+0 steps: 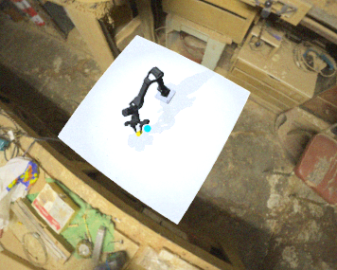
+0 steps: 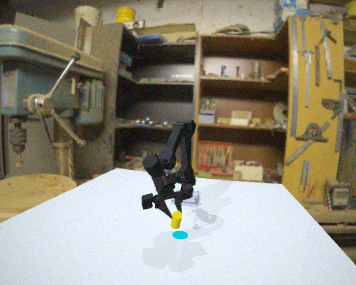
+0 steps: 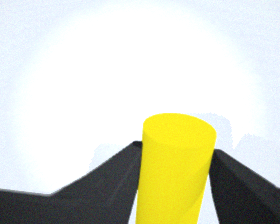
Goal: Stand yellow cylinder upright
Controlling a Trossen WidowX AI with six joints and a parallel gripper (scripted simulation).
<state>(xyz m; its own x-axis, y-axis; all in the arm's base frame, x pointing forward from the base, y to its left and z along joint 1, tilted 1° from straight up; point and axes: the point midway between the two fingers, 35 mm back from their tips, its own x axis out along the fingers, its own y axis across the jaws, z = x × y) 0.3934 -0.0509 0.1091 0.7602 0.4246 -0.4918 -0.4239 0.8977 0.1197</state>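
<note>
The yellow tall cylinder (image 1: 138,134) (image 2: 176,220) (image 3: 175,170) is held between the fingers of my gripper (image 1: 138,130) (image 2: 175,217) (image 3: 175,153), which is shut on it. In the exterior view the cylinder is near upright with a slight tilt, and it appears to hang above the table. The cyan circle (image 1: 148,129) (image 2: 180,235) lies flat on the table. In the top view it is just to the right of the cylinder; in the exterior view it is just below it. The circle does not show in the wrist view.
The white table top (image 1: 197,138) (image 2: 268,231) carries the arm's base (image 1: 166,95), behind the gripper in the exterior view. Shadows of the arm fall on the table around the circle. Workshop shelves and benches stand beyond the table's edges.
</note>
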